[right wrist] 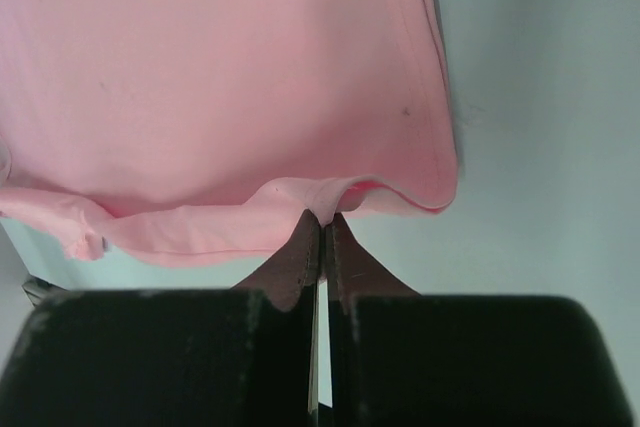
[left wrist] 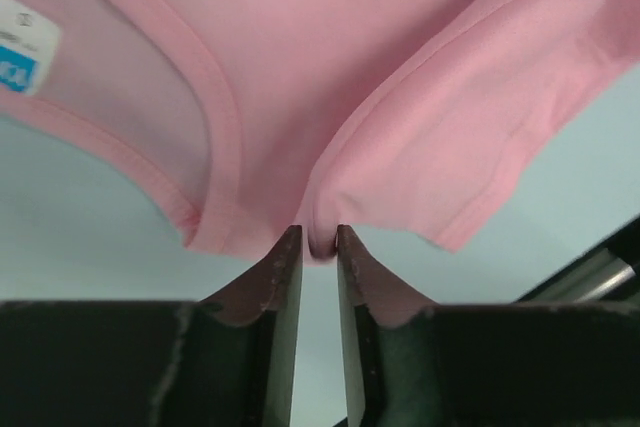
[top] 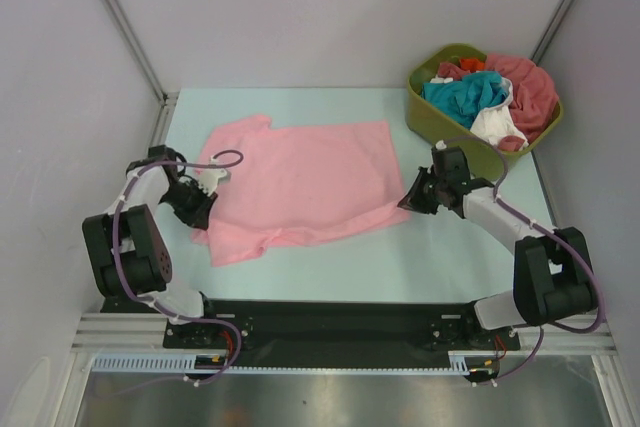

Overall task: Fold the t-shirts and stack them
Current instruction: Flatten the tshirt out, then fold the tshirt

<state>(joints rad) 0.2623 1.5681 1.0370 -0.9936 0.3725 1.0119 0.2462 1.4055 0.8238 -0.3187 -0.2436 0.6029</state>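
Only the left wrist view shows the pink t-shirt's point(left wrist: 350, 47) blue label point(left wrist: 18, 65).

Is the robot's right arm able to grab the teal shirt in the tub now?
Probably not yet. The right gripper is shut on the pink t-shirt, so it must let go first. The teal shirt lies in the tub just beyond it, nothing between.

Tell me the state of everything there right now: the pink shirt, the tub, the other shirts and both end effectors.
Pink t-shirt: lying mostly flat on the table, not folded.
Left end effector: jaws slightly apart around a fold of the shirt; grip unclear.
Right end effector: shut on the shirt's edge.
Tub: upright, full.
Heaped t-shirts: crumpled in the tub, unfolded.
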